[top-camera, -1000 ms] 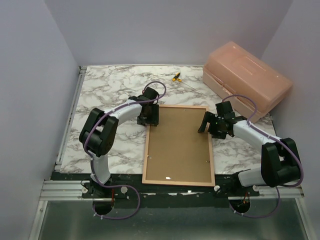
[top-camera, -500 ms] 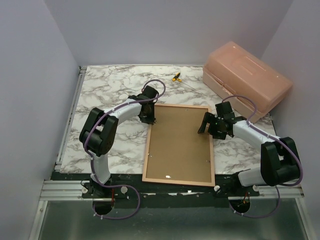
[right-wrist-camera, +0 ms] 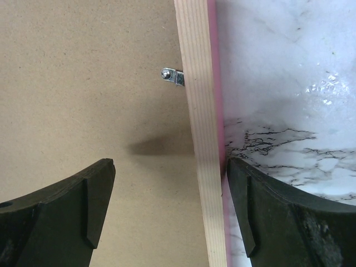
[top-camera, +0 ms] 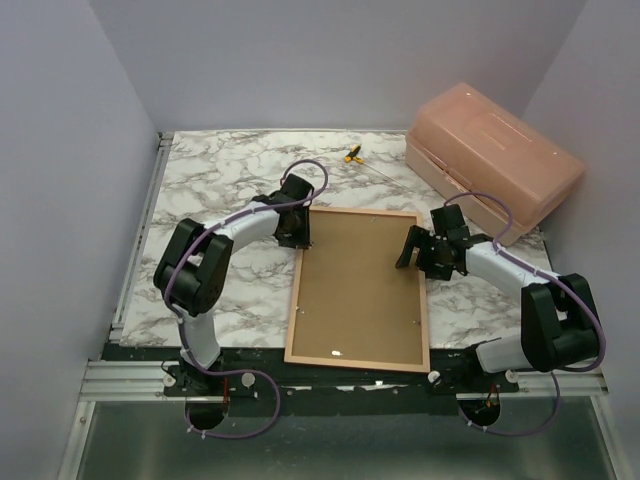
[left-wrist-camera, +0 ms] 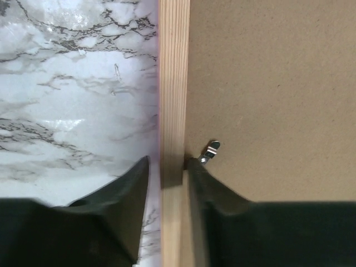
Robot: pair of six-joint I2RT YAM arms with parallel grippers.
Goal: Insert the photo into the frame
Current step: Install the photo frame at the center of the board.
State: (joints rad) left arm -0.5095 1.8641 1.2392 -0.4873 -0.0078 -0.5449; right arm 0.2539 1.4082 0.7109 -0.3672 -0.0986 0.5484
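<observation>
Left fingers: the left gripper (left-wrist-camera: 169, 164) is drawn in narrow, straddling the left rail of the frame (left-wrist-camera: 173, 83). One finger (left-wrist-camera: 130, 189) is on the outer side over the table, and the other is on the inner side over the backing board (left-wrist-camera: 267, 83).
Left contact: the inner finger's tip sits right against a small metal clip (left-wrist-camera: 210, 151) at the rail's inner edge.
Right fingers: the right gripper (right-wrist-camera: 169, 164) is spread wide and straddles the frame's right rail without closing on it. One finger (right-wrist-camera: 83, 211) is above the backing board and the other is above the marble.
Right contact: whether either pad touches anything cannot be told. A second clip (right-wrist-camera: 173, 75) lies ahead of the fingers, apart from them.
Left arm pose: it is bent at the elbow and reaches in from 8 o'clock. In the top view the left gripper (top-camera: 297, 232) is at the frame's 10 o'clock corner.
Right arm pose: it is folded low and reaches in from 4 o'clock, with the right gripper (top-camera: 416, 254) at the frame's 2 o'clock side.
Frame place: it lies flat at the table's (top-camera: 220, 190) centre towards 6 o'clock, with its long sides running 12 to 6.
Frame look: the light wood back faces up, with a pink lip showing along the outer edge in the right wrist view. The brown backing board fills the opening.
Surroundings: a salmon box (top-camera: 495, 165) is at 1 o'clock and a small yellow object (top-camera: 352, 154) at 12 o'clock, both well apart from the frame.
</observation>
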